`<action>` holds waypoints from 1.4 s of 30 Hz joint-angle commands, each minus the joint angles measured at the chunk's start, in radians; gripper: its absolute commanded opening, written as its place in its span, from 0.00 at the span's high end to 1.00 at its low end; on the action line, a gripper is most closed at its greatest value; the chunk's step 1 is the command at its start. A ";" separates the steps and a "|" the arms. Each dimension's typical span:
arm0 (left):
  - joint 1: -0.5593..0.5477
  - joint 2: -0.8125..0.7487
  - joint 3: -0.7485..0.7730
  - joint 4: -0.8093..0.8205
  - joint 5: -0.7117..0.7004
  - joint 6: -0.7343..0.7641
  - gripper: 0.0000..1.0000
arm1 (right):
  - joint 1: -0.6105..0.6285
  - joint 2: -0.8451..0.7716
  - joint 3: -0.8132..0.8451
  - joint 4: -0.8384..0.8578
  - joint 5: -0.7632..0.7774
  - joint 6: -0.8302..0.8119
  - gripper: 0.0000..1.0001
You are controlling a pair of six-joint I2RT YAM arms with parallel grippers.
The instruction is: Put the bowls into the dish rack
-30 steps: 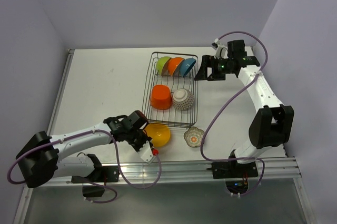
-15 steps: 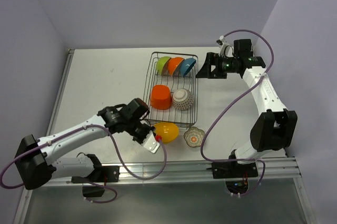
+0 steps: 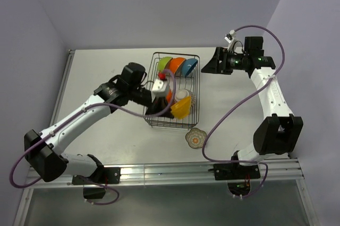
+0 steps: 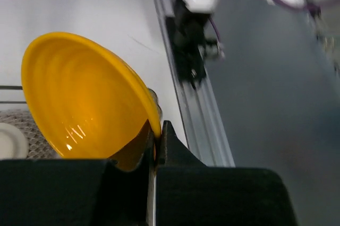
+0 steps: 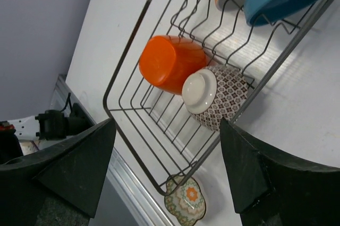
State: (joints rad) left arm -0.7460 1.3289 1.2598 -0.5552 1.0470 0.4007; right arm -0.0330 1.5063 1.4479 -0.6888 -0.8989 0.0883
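Left jaws, pinched shut on the yellow bowl (image 3: 180, 109) rim, just hauled it off the bench (image 3: 106, 77) to over the dish rack (image 3: 198, 85) near end, nearly loaded; right jaws gape wide, holding nothing.

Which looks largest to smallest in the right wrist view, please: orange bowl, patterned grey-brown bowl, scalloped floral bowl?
1. overturned orange bowl and patterned grey-brown bowl, alike.
2. scalloped floral bowl, though farther away.

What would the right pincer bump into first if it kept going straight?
The right pincer would probably hit the dish rack wire first, near the patterned bowl; depth is unclear.
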 commanded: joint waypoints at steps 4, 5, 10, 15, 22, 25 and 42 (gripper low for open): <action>0.177 -0.017 -0.131 0.820 -0.085 -0.977 1.00 | -0.004 -0.104 -0.006 0.150 0.008 0.080 0.19; 0.201 -0.011 -0.129 0.884 -0.144 -1.025 1.00 | -0.002 -0.107 -0.007 0.162 0.015 0.097 0.19; 0.246 0.032 -0.143 1.041 -0.226 -1.298 1.00 | 0.063 -0.101 0.035 0.178 0.078 0.116 0.23; 0.276 0.056 -0.195 1.127 -0.369 -1.533 1.00 | 0.168 -0.135 0.049 0.196 0.190 0.062 0.25; 0.338 0.105 -0.195 1.140 -0.453 -1.706 1.00 | 0.347 -0.209 -0.040 0.249 0.383 -0.065 0.11; 0.339 0.122 -0.188 1.106 -0.473 -1.760 1.00 | 0.427 -0.189 0.000 0.242 0.443 -0.114 0.11; 0.336 0.162 -0.154 1.085 -0.459 -1.840 1.00 | 0.622 -0.060 0.106 0.184 0.629 -0.160 0.11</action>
State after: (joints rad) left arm -0.4034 1.4967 1.0534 0.4797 0.5957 -1.4120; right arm 0.5625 1.4322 1.5055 -0.5095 -0.3317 -0.0502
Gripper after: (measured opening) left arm 0.045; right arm 0.901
